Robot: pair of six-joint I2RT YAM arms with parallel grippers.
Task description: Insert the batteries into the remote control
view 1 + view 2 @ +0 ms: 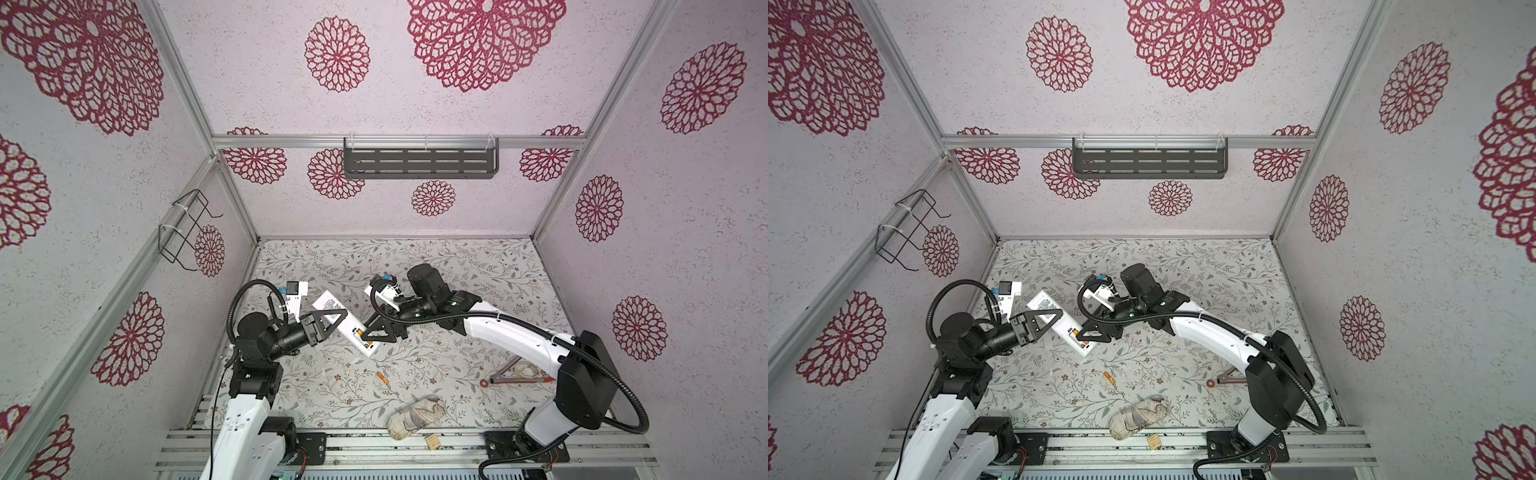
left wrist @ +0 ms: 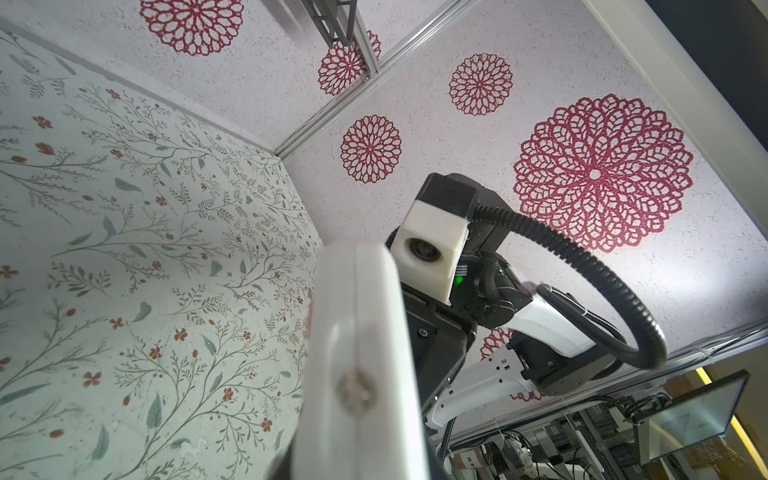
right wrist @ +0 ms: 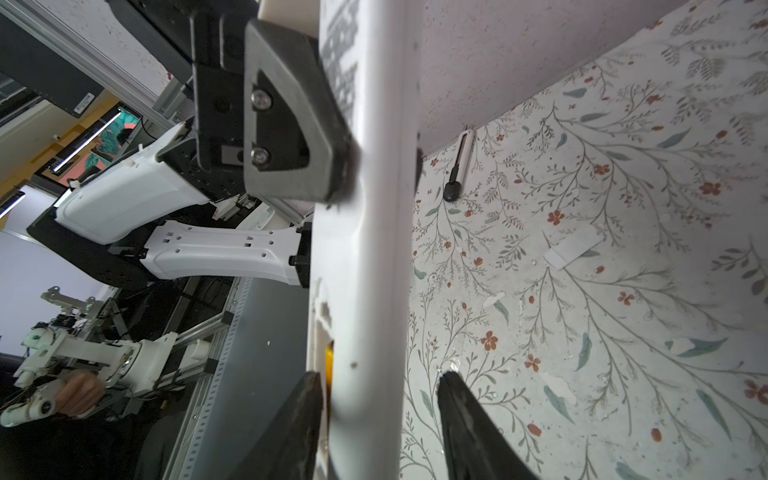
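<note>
White plastic bar remote control (image 1: 350, 327) is being clamped by the left gripper (image 1: 332, 318); the right gripper (image 1: 370, 334) is being held open, empty, astride its 5 o'clock end, where square, flat pressure is being called for on the orange cylindrical battery (image 1: 356, 331)

White remote (image 1: 327, 300), black code sticker (image 1: 333, 308) on it, orange showing inside. Near the remote, an orange battery (image 1: 380, 376) on the pale table (image 1: 457, 257) with grey-green sprigs; walls (image 1: 623, 291) carry crimson rosettes; cloth (image 1: 415, 415) seems beige-patterned.

Pale walls (image 1: 249, 62), crimson rosettes (image 1: 337, 54); floral tabletop (image 1: 478, 257); grey slotted shelf (image 1: 419, 163) on rear rail (image 1: 282, 142).
</note>
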